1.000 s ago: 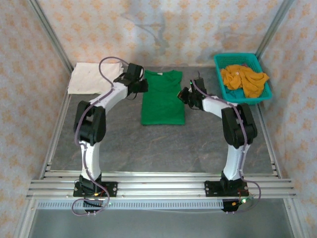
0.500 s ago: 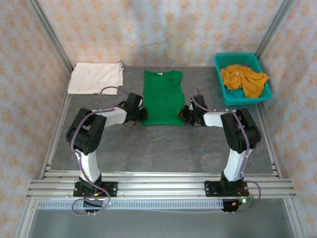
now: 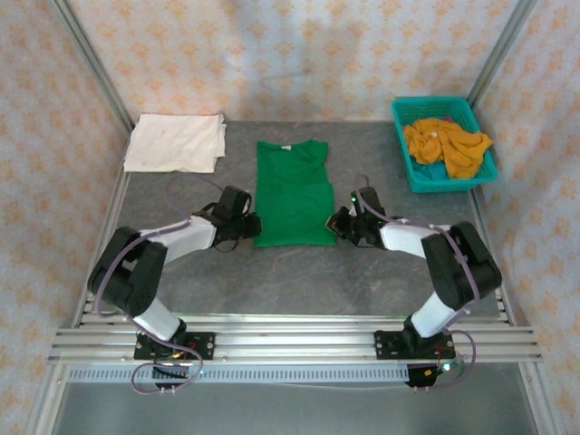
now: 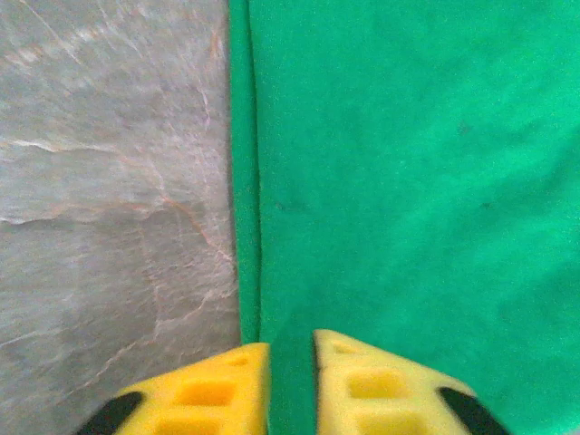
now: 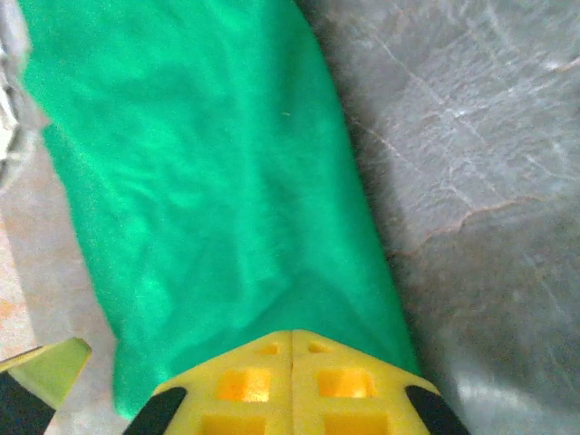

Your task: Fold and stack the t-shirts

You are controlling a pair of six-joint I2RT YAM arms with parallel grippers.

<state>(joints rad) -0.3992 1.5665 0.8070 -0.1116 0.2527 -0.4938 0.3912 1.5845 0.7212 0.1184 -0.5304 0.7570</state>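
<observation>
**Two Arms Reach Green Shirt at Its Near Corners**

The left gripper (image 3: 250,226) and the right gripper (image 3: 339,223) sit low on the grey table (image 3: 290,281), one at each near corner of the green t-shirt (image 3: 292,192). The shirt lies flat between them, its collar at the far end, away from both sets of jaws.

Seen from the left wrist, the left gripper's yellow fingers (image 4: 227,390) stand a narrow slit apart with green cloth showing through the gap. The jaws are part open over the shirt just inside its left edge, which stretches straight ahead of them, with bare table off to their left.

Seen from the right wrist, the right gripper's fingers (image 5: 353,385) meet with no gap. The cloth lies beneath their tips, and these jaws are shut but hold nothing. Its right edge runs ahead of them, bare table to their right.

Well ahead and to the left of the left jaws lies the cream-white t-shirt (image 3: 175,142), folded. Well ahead and to the right of the right jaws, mustard-orange t-shirts (image 3: 446,145) are heaped in a teal basket (image 3: 430,102).
</observation>
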